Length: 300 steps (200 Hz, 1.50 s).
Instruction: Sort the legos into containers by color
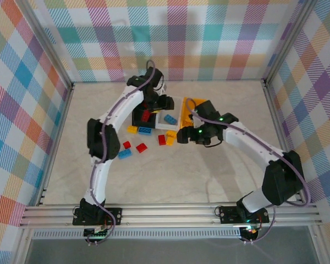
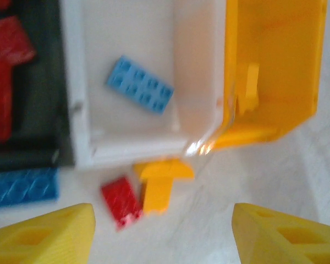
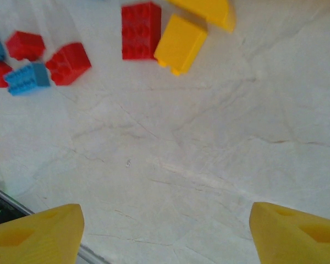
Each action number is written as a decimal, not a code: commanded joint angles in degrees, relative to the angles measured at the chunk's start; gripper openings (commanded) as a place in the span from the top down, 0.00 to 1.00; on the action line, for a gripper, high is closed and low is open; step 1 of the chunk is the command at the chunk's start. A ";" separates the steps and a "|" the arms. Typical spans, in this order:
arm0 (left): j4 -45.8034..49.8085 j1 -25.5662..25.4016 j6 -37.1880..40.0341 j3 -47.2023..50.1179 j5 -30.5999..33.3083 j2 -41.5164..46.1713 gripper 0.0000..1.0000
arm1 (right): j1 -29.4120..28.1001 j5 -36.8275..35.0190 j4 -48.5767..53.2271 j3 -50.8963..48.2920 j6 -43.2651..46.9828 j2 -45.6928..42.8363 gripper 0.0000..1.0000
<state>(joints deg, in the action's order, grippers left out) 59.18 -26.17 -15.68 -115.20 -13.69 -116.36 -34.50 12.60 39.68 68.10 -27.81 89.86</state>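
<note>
Three containers stand side by side in the far half of the table (image 1: 220,181), midway between its side edges: black bin (image 2: 44,82) with red bricks (image 2: 5,49), white bin (image 2: 126,151) with one blue brick (image 2: 139,84), yellow-orange bin (image 2: 275,66). Loose legos (image 1: 141,147) lie just nearer. Above the bins' near walls, the left gripper (image 2: 162,220) hangs with jaws apart, empty; the right gripper (image 3: 165,220), jaws wide and empty, is over bare table.

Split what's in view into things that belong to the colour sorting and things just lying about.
Job: black bin holding red bricks; white bin holding a blue brick; yellow-orange bin; loose red brick, loose yellow brick, loose blue brick on the table.
Just there: checked backdrop, aluminium frame.
</note>
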 commanded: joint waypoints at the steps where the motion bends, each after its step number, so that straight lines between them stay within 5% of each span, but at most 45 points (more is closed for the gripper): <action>1: -1.44 1.05 0.90 11.51 3.31 10.42 0.31 | -2.15 -2.35 0.38 2.99 -6.95 5.64 0.24; 58: -4.08 4.25 -0.23 30.47 4.56 24.47 0.29 | -4.43 -10.21 6.20 16.02 -16.14 20.43 0.31; 165: -1.80 11.06 2.98 37.10 3.97 32.46 0.25 | -4.22 -16.16 11.27 33.07 -20.81 35.94 0.39; 250: -2.26 15.42 4.70 40.06 0.65 33.83 0.24 | -5.85 -15.58 13.06 32.14 -20.79 38.63 0.44; 300: -4.46 16.15 3.60 40.93 -1.07 33.22 0.24 | -6.24 -16.31 11.46 23.70 -20.93 34.20 0.64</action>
<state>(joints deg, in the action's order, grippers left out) 56.45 -10.72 -12.14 -75.13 -12.86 -84.20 -39.97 -4.08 46.76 96.05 -48.12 124.88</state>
